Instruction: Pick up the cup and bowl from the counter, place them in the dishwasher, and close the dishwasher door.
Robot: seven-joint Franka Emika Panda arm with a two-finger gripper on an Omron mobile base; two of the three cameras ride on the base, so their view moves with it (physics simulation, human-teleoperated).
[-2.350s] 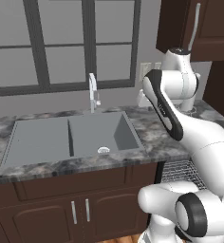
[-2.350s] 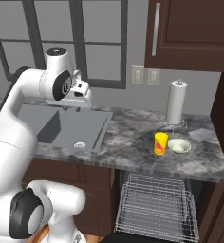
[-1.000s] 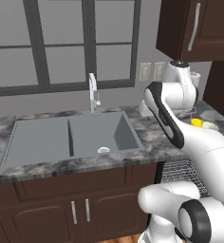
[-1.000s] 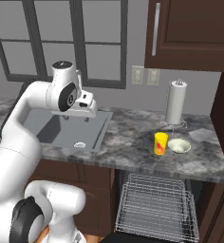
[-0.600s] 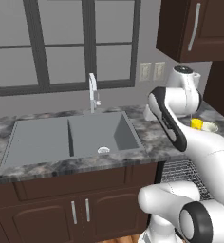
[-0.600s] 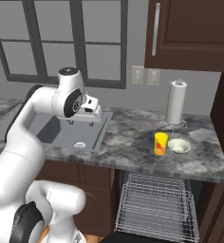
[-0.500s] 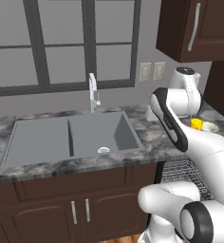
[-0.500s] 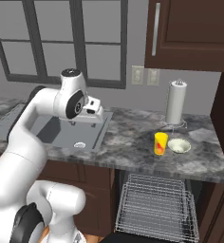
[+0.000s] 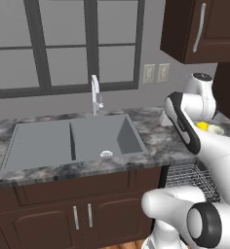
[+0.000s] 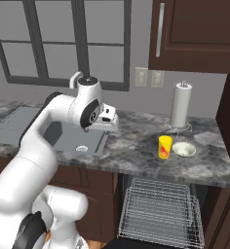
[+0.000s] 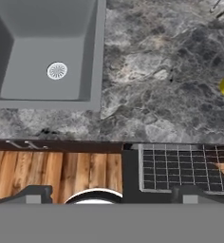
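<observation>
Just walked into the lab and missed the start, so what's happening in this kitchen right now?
The robot arm is reaching over the counter with its gripper open and empty, beside the sink. The yellow cup and the pale bowl sit side by side on the counter near the paper-towel roll, neither picked up. Below them the dishwasher is open with its wire rack pulled out and nothing in it.

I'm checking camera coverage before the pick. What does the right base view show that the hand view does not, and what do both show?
Right base view alone: the bowl beside the cup, a paper-towel roll behind them, the window, and the gripper hovering over the counter near the sink.
Both: the wooden floor, the counter, the sink drain, the dishwasher's pulled-out wire rack and the cup, cut off at the hand view's edge.
</observation>
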